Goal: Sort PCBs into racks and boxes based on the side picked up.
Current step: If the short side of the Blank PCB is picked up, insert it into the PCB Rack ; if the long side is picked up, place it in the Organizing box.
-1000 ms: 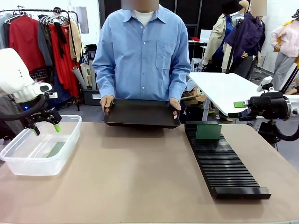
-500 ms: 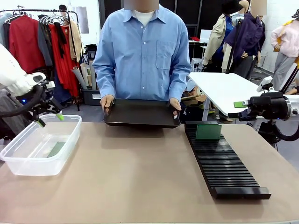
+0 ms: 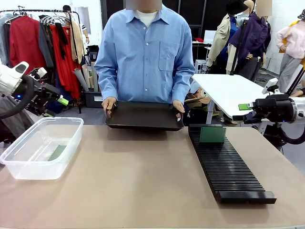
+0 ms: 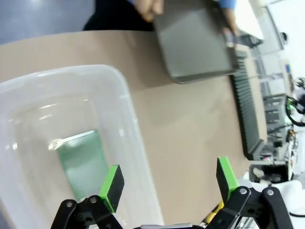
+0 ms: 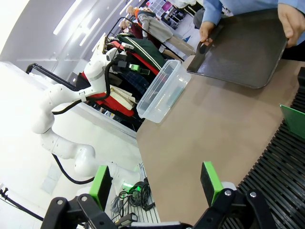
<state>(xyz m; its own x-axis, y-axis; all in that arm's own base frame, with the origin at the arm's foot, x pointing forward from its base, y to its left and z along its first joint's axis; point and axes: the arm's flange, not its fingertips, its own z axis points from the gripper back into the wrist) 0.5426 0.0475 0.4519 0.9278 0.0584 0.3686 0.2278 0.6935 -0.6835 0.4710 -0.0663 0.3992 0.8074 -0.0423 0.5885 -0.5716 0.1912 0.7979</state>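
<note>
One green PCB point(image 3: 57, 152) lies flat on the bottom of the clear box point(image 3: 19, 167) at the table's left. My left gripper point(image 3: 56, 107) hangs open and empty above and behind the box's far edge. Its wrist view looks down on the same PCB point(image 4: 83, 157) inside the box point(image 4: 125, 102), with the left gripper point(image 4: 167, 183) spread wide. A second PCB point(image 3: 212, 135) stands upright in the far end of the long black rack point(image 3: 226, 167) on the right. My right gripper point(image 3: 244, 108) is open beyond the rack's far end, off the table's right side, holding nothing.
A person in a blue shirt holds a shallow black tray point(image 3: 144, 116) with both hands at the table's far edge. The tray point(image 5: 243, 47) looks bare in the right wrist view. Bare brown tabletop point(image 3: 133, 181) lies between box and rack.
My left gripper has risen from just over the box and moved slightly to the right, still open. The right arm, the tray and both PCBs have stayed put.
</note>
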